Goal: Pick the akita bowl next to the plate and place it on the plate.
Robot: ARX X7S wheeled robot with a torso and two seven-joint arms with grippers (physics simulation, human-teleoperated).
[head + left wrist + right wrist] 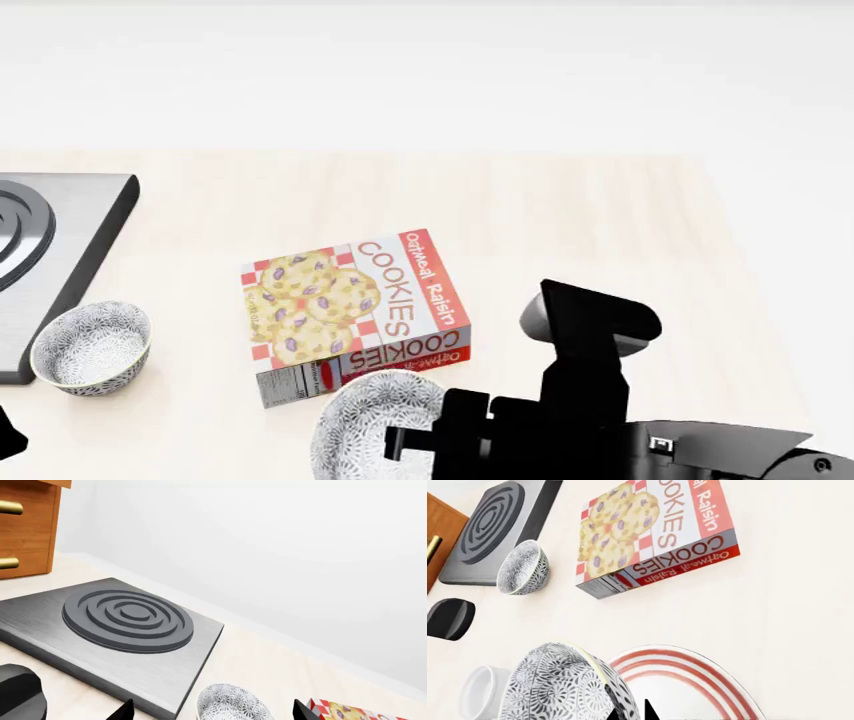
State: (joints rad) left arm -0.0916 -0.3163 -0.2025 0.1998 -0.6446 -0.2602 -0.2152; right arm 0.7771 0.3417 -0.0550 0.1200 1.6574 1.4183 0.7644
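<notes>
Speckled akita bowl [564, 685] tilted in right tool [630, 711], seemingly pinched at rim, overlapping plate [694, 680] edge near white cup [484, 690]. Risks slipping or landing half off. Left tool [213, 715] spread, empty.

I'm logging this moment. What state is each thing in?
Near bowl: lifted, tilted, gripped at its rim by the right hand.
Far bowl: upright beside the stove.
Plate: flat, bare.
Cookie box: lying flat, closed.
White cup: upright.
Left hand: open, holding nothing.
</notes>
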